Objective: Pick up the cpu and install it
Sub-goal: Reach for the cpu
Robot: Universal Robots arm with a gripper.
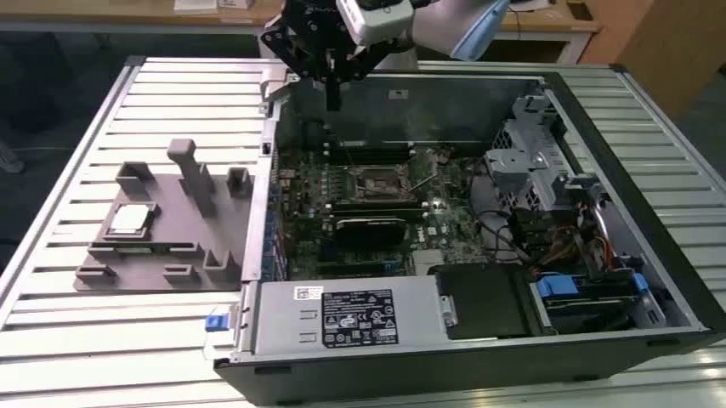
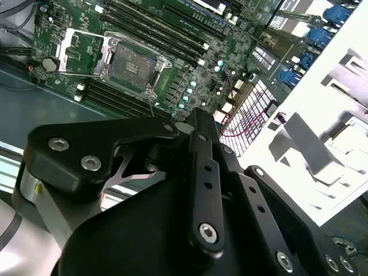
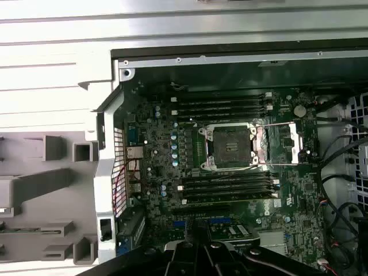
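Note:
The cpu [image 1: 128, 218], a small silver square, lies in a recess of the grey fixture block [image 1: 170, 246] on the exterior view's left, outside the computer case. My gripper [image 1: 332, 104] hangs high over the case's back wall, far from the cpu, its two fingers pressed together with nothing between them. The black cpu socket [image 1: 380, 180] sits mid-motherboard with its metal frame swung open. Both wrist views look down on that socket [image 3: 230, 146] [image 2: 135, 63], bare inside, with the flipped frame [image 3: 283, 144] beside it and my gripper's black links [image 3: 201, 253] in front.
The open computer case [image 1: 635, 289] lies on a slatted metal table [image 1: 68, 340]. Memory slots [image 3: 224, 190] flank the socket. A drive cage [image 1: 533, 153], cables and a power supply [image 1: 340, 314] fill the exterior view's right and near side. The fixture has upright posts [image 1: 190, 170].

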